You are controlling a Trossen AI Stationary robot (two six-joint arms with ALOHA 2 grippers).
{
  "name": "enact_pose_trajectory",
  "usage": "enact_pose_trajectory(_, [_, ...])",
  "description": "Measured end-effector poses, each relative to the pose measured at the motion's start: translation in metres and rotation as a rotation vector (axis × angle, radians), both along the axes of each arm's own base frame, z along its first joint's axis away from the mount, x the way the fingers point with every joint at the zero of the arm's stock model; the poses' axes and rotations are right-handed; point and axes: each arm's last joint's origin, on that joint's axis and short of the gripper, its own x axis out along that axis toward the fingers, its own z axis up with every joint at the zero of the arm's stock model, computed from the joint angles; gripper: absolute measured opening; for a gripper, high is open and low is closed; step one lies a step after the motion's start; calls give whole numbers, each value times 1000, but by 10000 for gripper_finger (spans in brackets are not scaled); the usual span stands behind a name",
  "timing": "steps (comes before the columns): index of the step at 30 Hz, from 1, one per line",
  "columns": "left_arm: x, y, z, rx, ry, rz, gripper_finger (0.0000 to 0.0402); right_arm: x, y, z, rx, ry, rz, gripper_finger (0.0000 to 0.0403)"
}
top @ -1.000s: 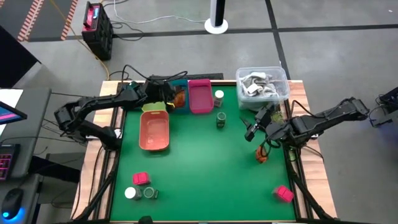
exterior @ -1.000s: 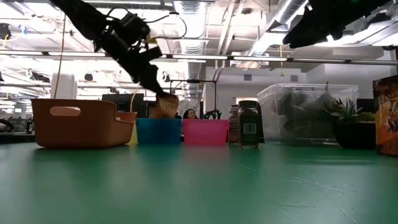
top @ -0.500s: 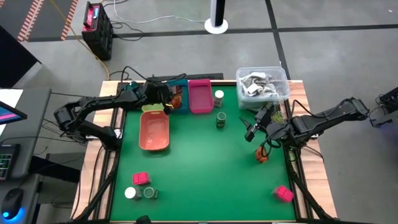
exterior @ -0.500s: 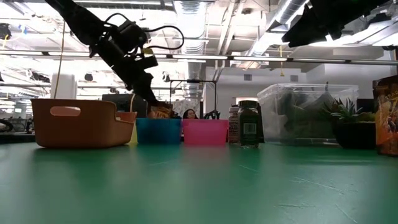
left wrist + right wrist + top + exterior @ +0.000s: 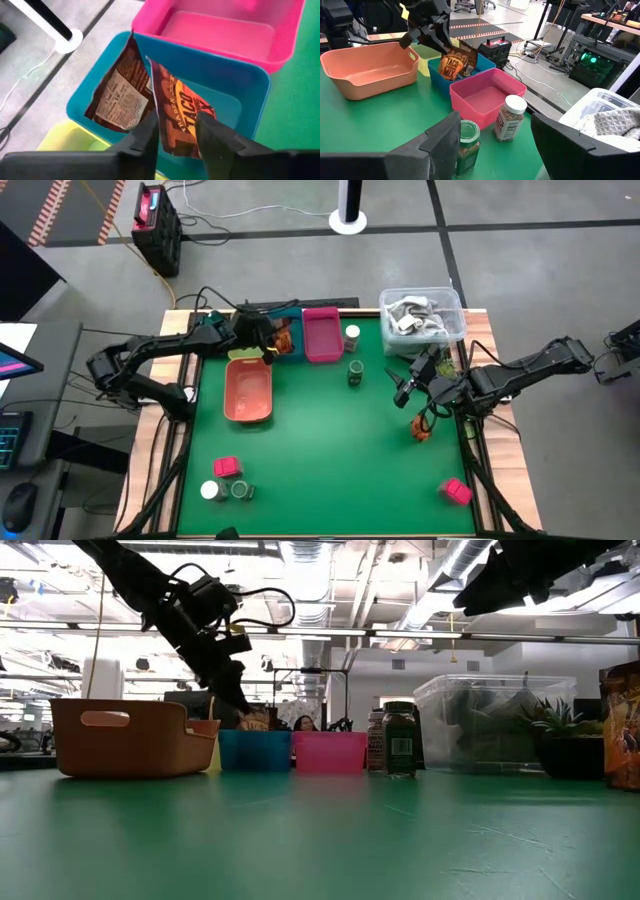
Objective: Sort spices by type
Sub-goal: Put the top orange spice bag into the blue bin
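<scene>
My left gripper [image 5: 177, 121] hovers over the blue tray [image 5: 250, 82] at the table's far side, fingers apart. An orange-brown taco-mix packet [image 5: 175, 95] stands in the tray between them, beside a second brown packet [image 5: 120, 97]. In the high view the gripper [image 5: 267, 337] is at the tray's left end. My right gripper [image 5: 403, 390] is open and empty at mid right. A white-lidded jar [image 5: 352, 333] and a dark green jar [image 5: 355, 372] stand by the pink tray [image 5: 322, 335]. Another packet [image 5: 420, 430] lies near the right edge. My left gripper has a finger [image 5: 150, 137] on either side of the taco packet's near end [image 5: 182, 135], coming from above and slanting down. I cannot tell whether the fingers touch it. The packet stands tilted inside the blue tray.
An orange tray [image 5: 248, 392] and a yellow tray [image 5: 245, 356] lie left of the blue one. A clear tub [image 5: 422, 315] stands at the far right. Pink cubes [image 5: 226, 468] [image 5: 457, 492], a white-lidded jar [image 5: 209, 490] and a green jar [image 5: 240, 490] sit near the front edge.
My left gripper has gone a little toward the table's left edge. The taco packet, which hung below its fingers above the blue tray's rim, has sunk into the tray, with only its top showing over the rim in the low view.
</scene>
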Motion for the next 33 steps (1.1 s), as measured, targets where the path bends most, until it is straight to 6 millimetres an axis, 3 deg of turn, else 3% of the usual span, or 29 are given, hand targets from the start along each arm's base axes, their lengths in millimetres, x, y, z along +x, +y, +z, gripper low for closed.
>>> enact_pose_trajectory(7, [-2, -2, 11, 19, -43, -31, 166, 0, 0, 0, 0, 1, 0, 269])
enact_pose_trajectory(22, [-7, -7, 22, 20, -82, -29, 149, 0, 0, 0, -1, -3, 1, 269])
enact_pose_trajectory(33, [-5, -10, 25, -87, -174, 107, 149, 1, -5, 1, -4, -8, -24, 269])
